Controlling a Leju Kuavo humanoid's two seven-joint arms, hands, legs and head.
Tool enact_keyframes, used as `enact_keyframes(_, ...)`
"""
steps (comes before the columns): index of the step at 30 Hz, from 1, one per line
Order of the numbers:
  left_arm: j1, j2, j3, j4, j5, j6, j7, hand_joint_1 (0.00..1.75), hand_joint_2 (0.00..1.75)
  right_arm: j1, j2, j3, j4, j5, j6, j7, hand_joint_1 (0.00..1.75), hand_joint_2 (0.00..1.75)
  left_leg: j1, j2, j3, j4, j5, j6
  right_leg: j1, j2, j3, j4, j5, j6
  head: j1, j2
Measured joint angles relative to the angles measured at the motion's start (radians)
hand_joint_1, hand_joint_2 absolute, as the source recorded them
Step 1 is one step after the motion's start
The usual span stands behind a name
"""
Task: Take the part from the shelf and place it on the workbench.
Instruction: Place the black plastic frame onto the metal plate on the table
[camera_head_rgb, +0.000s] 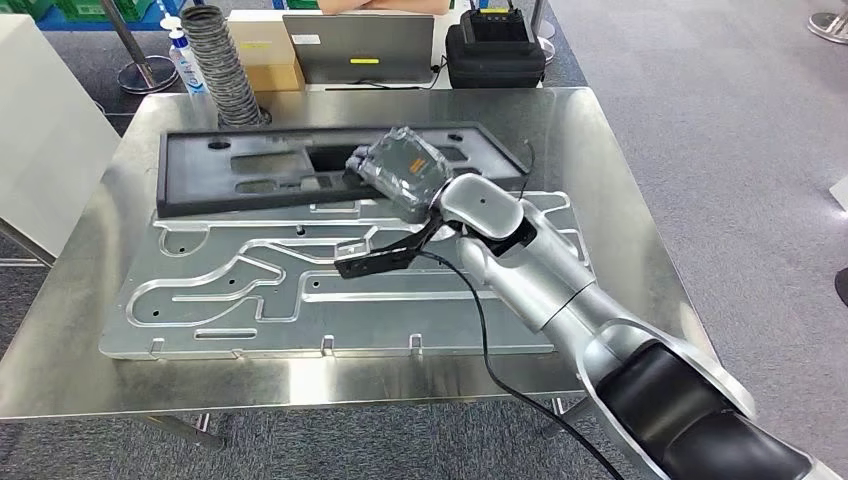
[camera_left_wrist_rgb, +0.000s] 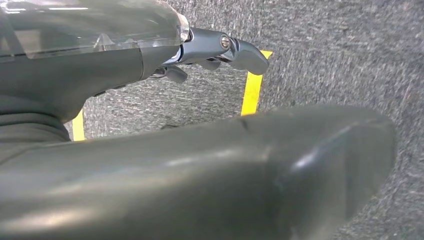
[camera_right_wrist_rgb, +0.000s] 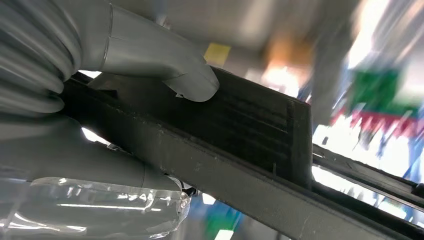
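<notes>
Head view: the right hand gripped the black panel, held up above the workbench.

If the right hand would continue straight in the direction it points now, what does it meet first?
Nothing new at first: the right hand already grips the dark part. It points toward the far left of the table, so beyond the part, probably the ribbed hose, though depth is unclear.
</notes>
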Motion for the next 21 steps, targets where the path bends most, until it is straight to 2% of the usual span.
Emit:
enact_keyframes(1,0.001,0.000,0.000,0.000,-0.002,-0.003,0.000,0.00,0.00,0.004,0.012,0.015,0.031,-0.026,0.016,-0.012,1.75,1.75,0.000,-0.003,0.003,0.001,-0.003,0.000,0.000,0.000,-0.010,0.001,0.018,-0.001,0.000,0.000)
enact_keyframes(2,0.001,0.000,0.000,0.000,-0.005,-0.006,0.000,0.00,0.00,0.007,0.022,0.026,0.062,-0.049,0.027,-0.022,1.75,1.75,-0.001,-0.007,0.006,0.003,-0.007,-0.001,0.001,0.000,0.001,-0.043,0.056,-0.005,0.000,0.000)
enact_keyframes(3,0.001,0.000,0.000,0.000,-0.006,-0.007,0.001,0.00,0.00,0.008,0.030,0.034,0.089,-0.068,0.033,-0.029,1.75,1.75,-0.003,-0.010,0.010,0.005,-0.012,-0.003,0.004,0.000,0.028,-0.115,0.103,-0.013,0.000,0.000)
enact_keyframes(5,0.002,-0.003,0.000,0.000,-0.008,-0.011,0.002,0.00,0.00,0.004,0.043,0.045,0.138,-0.099,0.045,-0.035,1.75,1.75,-0.006,-0.013,0.014,0.008,-0.021,-0.008,0.011,-0.001,0.080,-0.243,0.160,-0.029,0.000,0.000)
enact_keyframes(6,0.002,-0.004,0.000,0.000,-0.009,-0.013,0.002,0.00,0.00,0.001,0.049,0.050,0.161,-0.113,0.057,-0.034,1.75,1.75,-0.007,-0.013,0.014,0.008,-0.023,-0.012,0.015,-0.002,0.093,-0.273,0.168,-0.035,0.000,0.000)
enact_keyframes(8,0.001,-0.005,0.000,0.000,-0.012,-0.018,-0.001,0.00,0.00,-0.004,0.059,0.058,0.212,-0.144,0.089,-0.023,1.75,1.75,-0.005,-0.012,0.015,0.006,-0.024,-0.022,0.017,-0.001,0.098,-0.287,0.164,-0.039,0.000,0.000)
enact_keyframes(10,0.000,-0.005,0.000,0.000,-0.013,-0.021,-0.005,0.00,0.00,-0.004,0.066,0.063,0.260,-0.165,0.115,0.002,1.75,1.75,-0.005,-0.009,0.015,0.015,-0.037,-0.031,0.011,-0.002,0.111,-0.301,0.166,-0.044,0.000,0.000)
enact_keyframes(12,0.000,-0.005,0.000,0.000,-0.014,-0.022,-0.008,0.00,0.00,-0.009,0.075,0.069,0.309,-0.173,0.137,0.043,1.75,1.75,-0.004,-0.004,-0.018,0.092,-0.081,-0.039,0.004,-0.005,0.123,-0.314,0.168,-0.048,0.000,0.000)
enact_keyframes(14,0.001,-0.006,0.002,0.000,-0.014,-0.022,-0.010,0.00,0.00,-0.013,0.085,0.082,0.361,-0.173,0.167,0.095,1.75,1.75,0.001,-0.003,-0.087,0.228,-0.136,-0.049,0.003,-0.006,0.127,-0.315,0.166,-0.051,0.000,0.000)
enact_keyframes(15,0.002,-0.006,0.003,0.000,-0.014,-0.022,-0.010,0.00,0.00,-0.013,0.088,0.089,0.382,-0.171,0.181,0.118,1.75,1.75,0.005,-0.002,-0.115,0.276,-0.147,-0.054,0.003,-0.006,0.127,-0.314,0.165,-0.050,0.000,0.000)
enact_keyframes(16,0.003,-0.006,0.004,0.000,-0.014,-0.022,-0.011,0.00,0.00,-0.014,0.092,0.095,0.399,-0.169,0.192,0.138,1.75,1.75,0.009,-0.001,-0.125,0.288,-0.138,-0.058,0.001,-0.005,0.127,-0.312,0.163,-0.048,0.000,0.000)
enact_keyframes(17,0.003,-0.006,0.004,0.000,-0.014,-0.022,-0.012,0.00,0.00,-0.017,0.096,0.100,0.414,-0.167,0.200,0.153,1.75,1.75,0.013,0.000,-0.113,0.257,-0.111,-0.062,-0.001,-0.004,0.128,-0.308,0.161,-0.046,0.000,0.000)
enact_keyframes(19,0.002,-0.005,0.004,0.000,-0.014,-0.022,-0.013,0.00,0.00,-0.026,0.103,0.105,0.432,-0.167,0.208,0.165,1.75,1.75,0.021,0.001,-0.048,0.121,-0.044,-0.069,-0.004,0.000,0.128,-0.297,0.153,-0.036,0.000,0.000)
enact_keyframes(20,0.001,-0.006,0.005,0.000,-0.014,-0.023,-0.014,0.00,0.00,-0.030,0.105,0.107,0.440,-0.167,0.210,0.167,1.75,1.75,0.022,0.000,-0.020,0.064,-0.024,-0.067,-0.004,0.001,0.127,-0.291,0.149,-0.030,0.000,0.000)
enact_keyframes(21,0.000,-0.006,0.005,0.000,-0.014,-0.024,-0.014,0.00,0.00,-0.033,0.107,0.109,0.447,-0.167,0.212,0.168,1.75,1.75,0.022,-0.001,-0.003,0.030,-0.017,-0.062,-0.003,0.003,0.126,-0.287,0.146,-0.025,0.000,0.000)
